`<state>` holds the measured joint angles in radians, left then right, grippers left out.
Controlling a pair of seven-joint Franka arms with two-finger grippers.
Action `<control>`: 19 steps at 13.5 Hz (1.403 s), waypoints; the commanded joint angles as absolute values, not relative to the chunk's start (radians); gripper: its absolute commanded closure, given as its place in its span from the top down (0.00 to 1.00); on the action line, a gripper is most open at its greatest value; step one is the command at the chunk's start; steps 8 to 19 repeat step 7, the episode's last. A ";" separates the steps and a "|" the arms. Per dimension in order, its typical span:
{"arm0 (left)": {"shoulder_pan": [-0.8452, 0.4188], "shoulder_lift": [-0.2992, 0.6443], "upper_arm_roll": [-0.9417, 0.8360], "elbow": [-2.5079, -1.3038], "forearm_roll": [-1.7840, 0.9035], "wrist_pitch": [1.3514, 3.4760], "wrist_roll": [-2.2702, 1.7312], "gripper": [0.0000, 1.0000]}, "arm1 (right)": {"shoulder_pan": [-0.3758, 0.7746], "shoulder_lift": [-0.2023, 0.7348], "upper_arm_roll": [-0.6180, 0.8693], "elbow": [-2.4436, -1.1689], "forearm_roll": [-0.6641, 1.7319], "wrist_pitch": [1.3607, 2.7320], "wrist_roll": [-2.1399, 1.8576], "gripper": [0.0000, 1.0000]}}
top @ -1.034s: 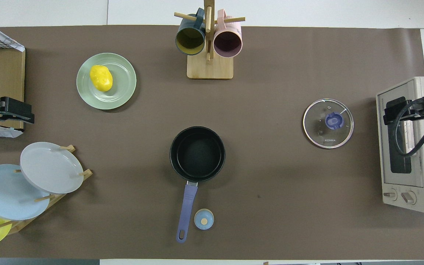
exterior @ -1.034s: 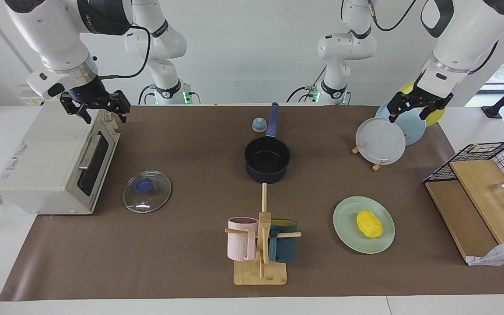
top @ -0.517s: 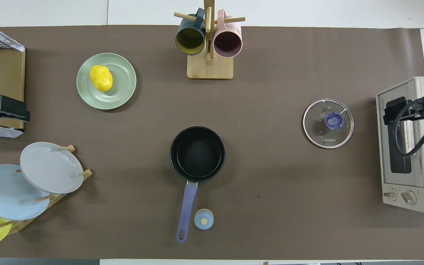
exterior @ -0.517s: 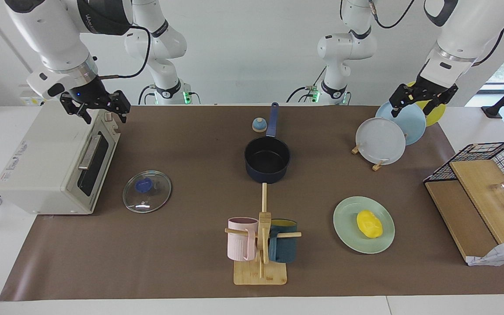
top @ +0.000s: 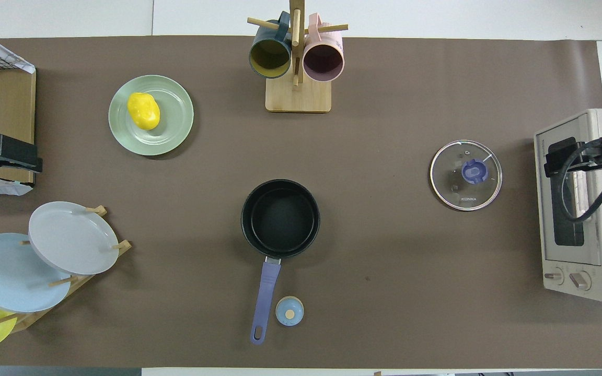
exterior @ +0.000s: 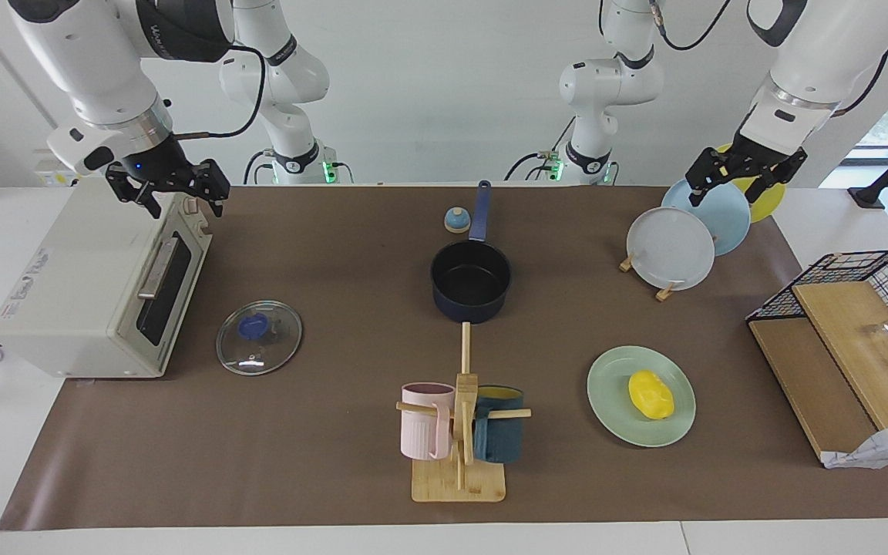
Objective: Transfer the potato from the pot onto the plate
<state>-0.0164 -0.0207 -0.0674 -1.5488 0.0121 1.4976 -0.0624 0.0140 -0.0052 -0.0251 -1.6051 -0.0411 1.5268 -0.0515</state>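
The yellow potato lies on the mint green plate, toward the left arm's end of the table. The navy pot stands empty mid-table, farther from the plate and nearer to the robots, with its blue handle pointing at the robots. My left gripper is open and empty, raised near the plate rack. My right gripper is open and empty, raised over the toaster oven, where that arm waits.
A toaster oven stands at the right arm's end, with a glass lid beside it. A mug rack holds a pink and a dark blue mug. There are racked plates, a wire basket with boards and a small blue knob.
My left gripper rose a little near the plate rack, then held still. The right arm, potato, plate and pot have not moved.
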 commanded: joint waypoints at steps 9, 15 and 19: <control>0.008 -0.023 -0.077 -1.546 -0.032 1.500 -0.025 1.00 | 0.006 -0.017 -0.023 -1.621 -0.021 1.532 -0.038 1.00; 0.008 -0.023 -0.077 -1.546 -0.032 1.500 -0.025 1.00 | 0.006 -0.017 -0.023 -1.621 -0.021 1.532 -0.038 1.00; 0.008 -0.023 -0.077 -1.546 -0.032 1.500 -0.025 1.00 | 0.006 -0.017 -0.023 -1.621 -0.021 1.532 -0.038 1.00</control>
